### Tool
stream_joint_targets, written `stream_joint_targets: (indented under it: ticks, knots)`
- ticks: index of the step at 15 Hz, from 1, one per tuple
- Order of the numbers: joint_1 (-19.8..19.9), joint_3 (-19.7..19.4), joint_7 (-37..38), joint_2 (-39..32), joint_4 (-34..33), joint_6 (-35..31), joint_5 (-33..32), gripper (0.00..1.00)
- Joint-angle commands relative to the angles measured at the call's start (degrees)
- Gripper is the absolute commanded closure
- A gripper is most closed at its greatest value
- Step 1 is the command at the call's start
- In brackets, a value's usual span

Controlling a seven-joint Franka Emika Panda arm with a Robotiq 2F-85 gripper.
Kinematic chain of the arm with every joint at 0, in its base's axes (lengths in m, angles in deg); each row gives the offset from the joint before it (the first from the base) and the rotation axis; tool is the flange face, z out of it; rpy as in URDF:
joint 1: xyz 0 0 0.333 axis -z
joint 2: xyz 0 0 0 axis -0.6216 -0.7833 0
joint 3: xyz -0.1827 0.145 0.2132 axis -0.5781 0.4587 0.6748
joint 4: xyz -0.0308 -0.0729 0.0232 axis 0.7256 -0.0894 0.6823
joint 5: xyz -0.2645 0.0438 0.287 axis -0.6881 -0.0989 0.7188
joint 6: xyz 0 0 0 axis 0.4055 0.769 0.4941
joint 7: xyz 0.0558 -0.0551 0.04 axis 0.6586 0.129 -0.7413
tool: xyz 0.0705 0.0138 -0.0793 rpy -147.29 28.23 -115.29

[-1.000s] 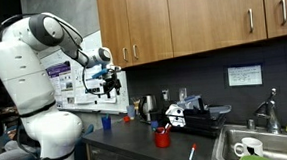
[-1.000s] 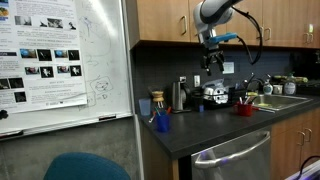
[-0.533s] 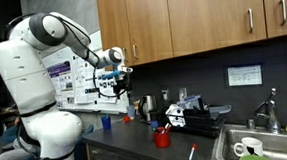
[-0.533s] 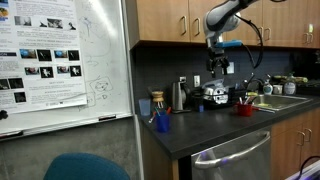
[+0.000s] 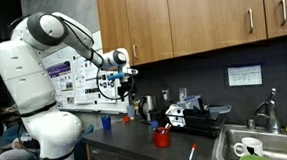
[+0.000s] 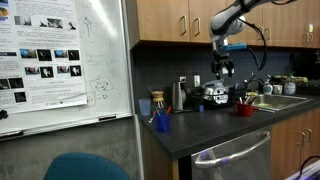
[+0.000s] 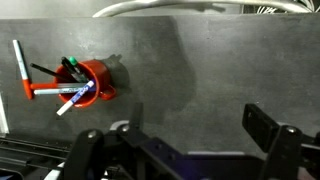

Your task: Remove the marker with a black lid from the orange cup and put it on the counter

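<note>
The orange cup [image 7: 97,80] stands on the dark counter [image 7: 200,70] and holds several markers. The marker with a black lid [image 7: 45,72] is a dark stick leaning out of the cup toward the left. The cup also shows in both exterior views [image 5: 162,139] [image 6: 243,109], where the markers are too small to tell apart. My gripper [image 7: 180,135] is open and empty. It hangs high above the counter in both exterior views [image 5: 127,87] [image 6: 225,69], to the side of the cup and well apart from it.
A marker with red and white parts [image 7: 18,65] lies on the counter beside the cup [image 5: 192,152]. A small blue cup [image 5: 106,121] [image 6: 162,121], a black-and-white appliance [image 5: 176,115], a steel sink [image 5: 253,143] and wooden cabinets [image 5: 180,18] overhead are nearby.
The arm has carried the open gripper sideways above the counter, closer to the orange cup. The cup and markers have not moved.
</note>
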Motion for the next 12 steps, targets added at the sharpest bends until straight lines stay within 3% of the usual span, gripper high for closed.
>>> stream_joint_targets:
  ticks: [1,6,12]
  knots:
    - [-0.1,0.2,0.1,0.0,-0.1,0.1,0.0,0.0]
    - [1.0,-1.2,-1.9,-0.2,0.0,-0.6,-1.7,0.0]
    - [7.0,-10.5,-16.4,-6.7,-2.7,-6.2,-4.5,0.0]
